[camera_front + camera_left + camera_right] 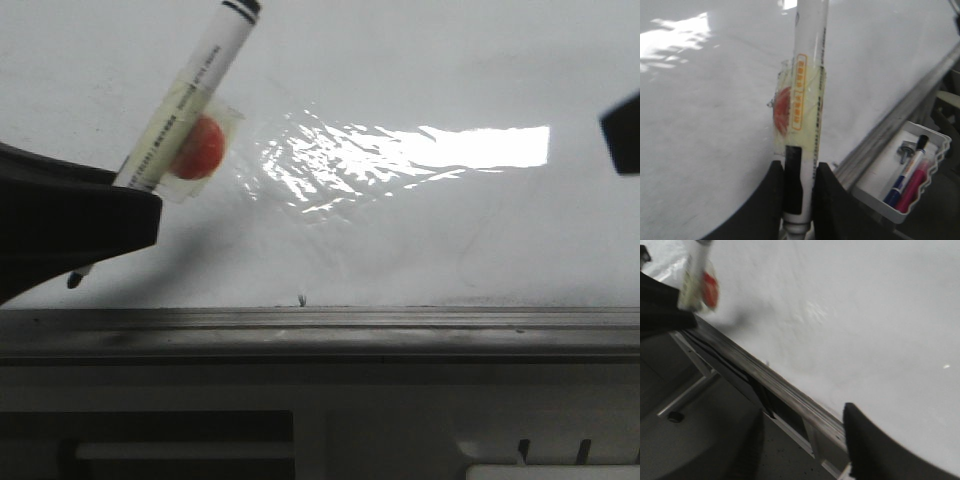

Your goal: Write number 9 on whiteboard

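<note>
The left gripper (797, 200) is clamping a white marker (190, 95) between its two dark fingers (765, 200), the pen body rising above them and leaning away, its black cap end uppermost. A band of clear tape with a round orange-red piece (198, 147) is wrapped around the marker just above the fingers. The dark tip (75, 278) is protruding below the gripper, close to the whiteboard (420, 240); contact cannot be confirmed. The whiteboard is lying directly behind and beyond the gripper, with a glare patch (400, 155) off to the gripper's right. No drawn stroke of the number 9 is showing on the board. The grey rail (320, 330) is running beneath the gripper. A white tray (900, 172) holding spare markers is sitting beside the rail. The right gripper (880, 450) is only partly showing; its state cannot be determined.
</note>
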Action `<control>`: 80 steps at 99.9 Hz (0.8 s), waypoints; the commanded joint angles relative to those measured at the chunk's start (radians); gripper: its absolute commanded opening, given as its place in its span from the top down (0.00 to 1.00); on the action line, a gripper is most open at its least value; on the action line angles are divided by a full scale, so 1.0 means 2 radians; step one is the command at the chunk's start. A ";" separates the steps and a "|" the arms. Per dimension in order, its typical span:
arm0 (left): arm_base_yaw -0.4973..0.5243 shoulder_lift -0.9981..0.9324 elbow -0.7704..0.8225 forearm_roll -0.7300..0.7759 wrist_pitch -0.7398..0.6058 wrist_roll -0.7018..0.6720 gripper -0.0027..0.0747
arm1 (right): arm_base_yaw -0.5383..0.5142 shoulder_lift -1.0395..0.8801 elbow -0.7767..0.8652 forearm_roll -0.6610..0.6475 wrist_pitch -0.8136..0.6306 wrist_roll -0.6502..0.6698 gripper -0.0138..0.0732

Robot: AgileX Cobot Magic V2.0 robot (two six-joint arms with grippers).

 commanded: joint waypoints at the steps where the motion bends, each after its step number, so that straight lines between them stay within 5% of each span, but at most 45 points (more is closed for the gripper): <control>1: -0.012 -0.011 -0.021 0.062 -0.040 -0.005 0.99 | 0.030 0.030 -0.056 -0.005 -0.037 -0.007 0.35; 18: -0.020 -0.013 -0.029 0.107 -0.041 -0.005 0.99 | 0.076 0.084 -0.113 -0.005 -0.026 -0.007 0.43; 56: -0.020 -0.013 -0.029 0.108 -0.041 -0.005 0.99 | 0.105 0.171 -0.164 0.001 -0.024 -0.007 0.44; 80: -0.020 -0.013 -0.029 0.108 -0.043 -0.005 0.99 | 0.105 0.188 -0.168 0.011 -0.035 -0.007 0.77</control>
